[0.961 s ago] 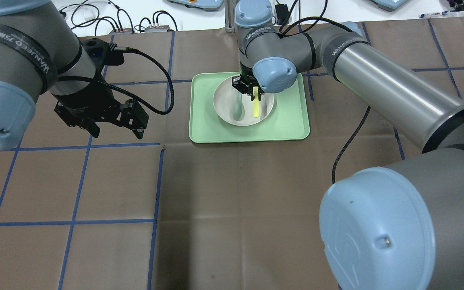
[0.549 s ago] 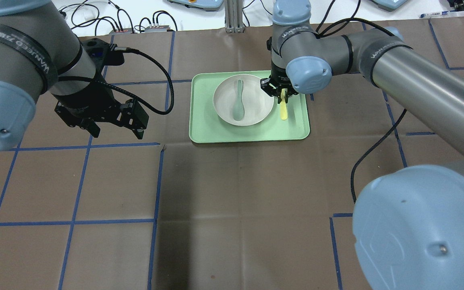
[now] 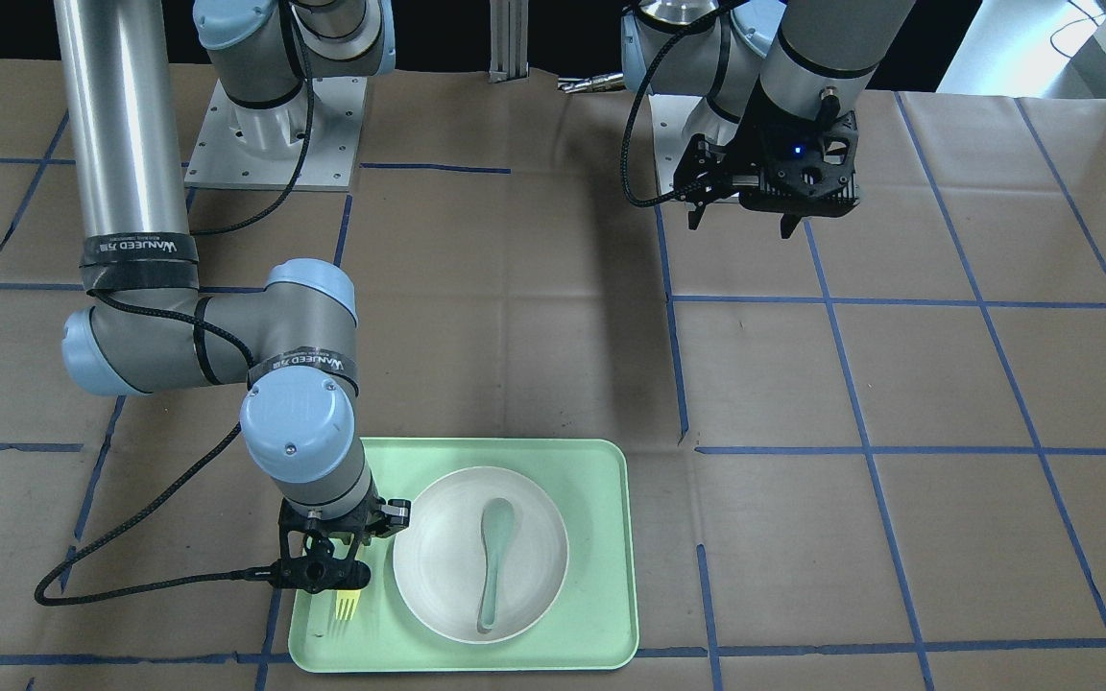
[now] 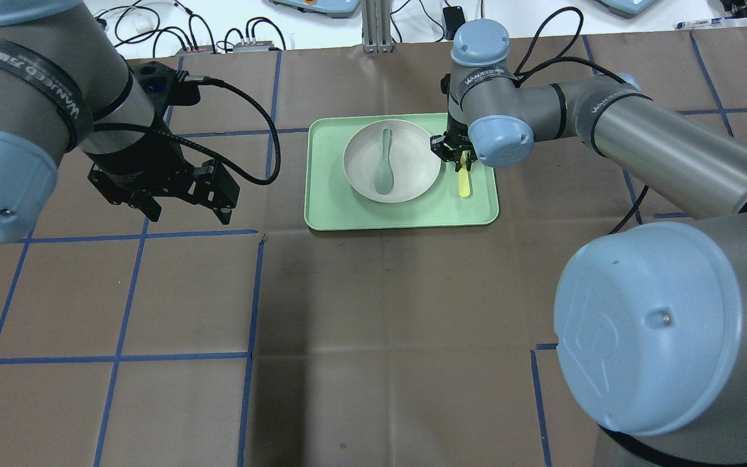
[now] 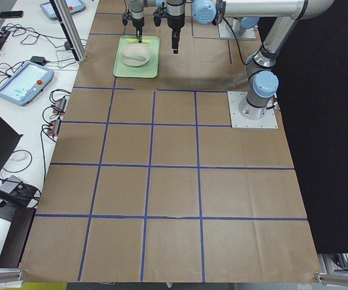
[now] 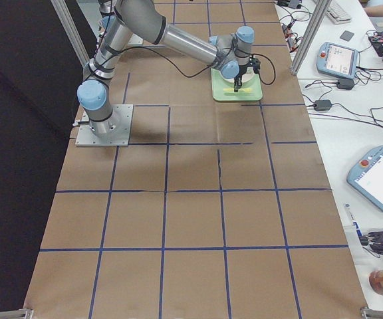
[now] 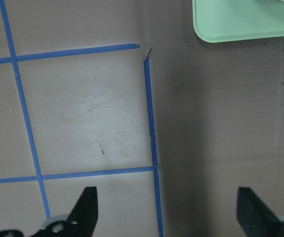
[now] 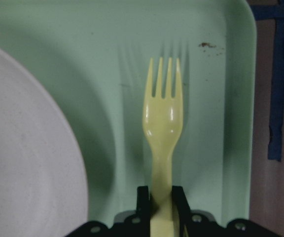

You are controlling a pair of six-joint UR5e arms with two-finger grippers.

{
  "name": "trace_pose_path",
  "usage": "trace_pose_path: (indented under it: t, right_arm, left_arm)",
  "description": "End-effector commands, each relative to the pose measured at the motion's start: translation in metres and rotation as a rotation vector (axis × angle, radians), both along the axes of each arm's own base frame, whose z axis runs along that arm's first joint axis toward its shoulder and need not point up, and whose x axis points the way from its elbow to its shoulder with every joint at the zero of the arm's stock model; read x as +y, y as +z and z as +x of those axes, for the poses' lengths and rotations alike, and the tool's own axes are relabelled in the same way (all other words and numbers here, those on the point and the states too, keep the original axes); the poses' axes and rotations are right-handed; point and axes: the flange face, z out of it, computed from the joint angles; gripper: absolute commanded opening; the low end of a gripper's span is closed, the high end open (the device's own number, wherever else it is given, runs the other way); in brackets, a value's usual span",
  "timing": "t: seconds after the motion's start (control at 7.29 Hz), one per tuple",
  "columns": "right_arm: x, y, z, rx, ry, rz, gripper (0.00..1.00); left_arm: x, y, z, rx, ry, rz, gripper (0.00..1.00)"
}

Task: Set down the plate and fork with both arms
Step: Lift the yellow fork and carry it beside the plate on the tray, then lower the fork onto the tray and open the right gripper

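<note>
Front view: R gripper (image 3: 325, 568) is clenching the fork (image 3: 347, 605) by its handle over the tray (image 3: 601, 537), at 9 o'clock of the plate (image 3: 438, 576) holding a spoon (image 3: 493, 561); L gripper (image 3: 740, 219) is hanging at 1 o'clock above the table (image 3: 515, 336), fingers (image 3: 693, 213) spread, grasping nothing. Overhead view: fork is showing at 3 o'clock of the plate, just beside its rim, rounded end toward 6 o'clock. Wrist views: R cam is showing tines pointing to 12 o'clock between plate and tray wall; L cam is showing fingertips (image 7: 85, 207) wide apart.
</note>
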Motion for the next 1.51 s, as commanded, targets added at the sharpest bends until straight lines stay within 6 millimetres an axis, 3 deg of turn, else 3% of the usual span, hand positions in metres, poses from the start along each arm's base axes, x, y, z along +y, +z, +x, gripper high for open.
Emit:
trace_pose_path:
  t: [0.0,0.14,0.27,0.41,0.55,0.82,1.1,1.37]
  right_arm:
    - [-0.002,-0.003,0.000,0.003,0.000,-0.006,0.20]
    - [-0.003,-0.001,0.000,0.000,-0.002,-0.010,0.86]
    - [-0.004,0.004,-0.001,-0.005,-0.002,-0.016,1.00]
    - [-0.004,0.009,-0.004,-0.011,-0.005,-0.021,1.00]
    - [-0.002,0.029,-0.007,-0.015,-0.007,-0.039,1.00]
    - [0.033,0.112,-0.010,-0.053,0.008,-0.022,1.00]
    - [0.077,0.182,-0.020,-0.032,0.081,0.038,1.00]
    - [0.113,0.242,-0.070,-0.040,0.110,0.089,1.00]
  left_arm:
    - [-0.001,0.000,0.000,0.000,0.002,0.001,1.00]
    - [0.000,0.000,0.000,-0.002,0.000,0.001,1.00]
    - [0.000,0.000,0.000,-0.003,0.000,0.001,1.00]
    - [0.002,-0.001,0.000,-0.003,0.000,0.002,1.00]
    - [0.000,-0.001,0.000,-0.005,0.000,-0.001,1.00]
    - [0.000,0.000,0.000,-0.006,-0.002,-0.002,1.00]
    - [0.002,0.001,0.000,-0.006,-0.002,-0.004,1.00]
    - [0.002,0.001,0.000,-0.006,-0.002,-0.004,1.00]
